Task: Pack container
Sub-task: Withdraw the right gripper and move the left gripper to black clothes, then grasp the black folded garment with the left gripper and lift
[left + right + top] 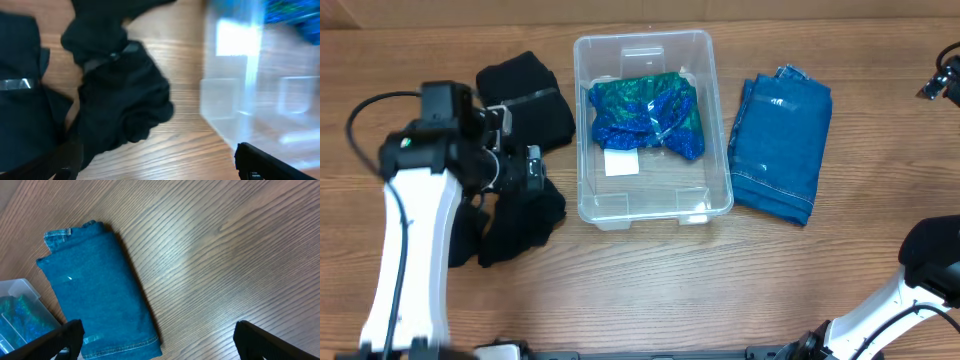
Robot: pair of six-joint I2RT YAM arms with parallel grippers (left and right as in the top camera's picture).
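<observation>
1. The container (582, 120) stands upright mid-bench (880, 290). A crumpled blue-green garment (648, 112) fills its 12 o'clock half, and a white label (621, 162) shows on the base toward 7 o'clock.
2. The folded jeans (780, 145) lie just beside the container at 3 o'clock.
3. At its 9 o'clock side lie a far black garment (525, 100) and a near black garment (520, 220).
4. The left end effector (538, 172) hangs over these two, fingers wide apart, gripping nothing.
5. The right end effector (157, 330) is spread wide and empty above the bench, with the jeans toward its 9 o'clock.
</observation>
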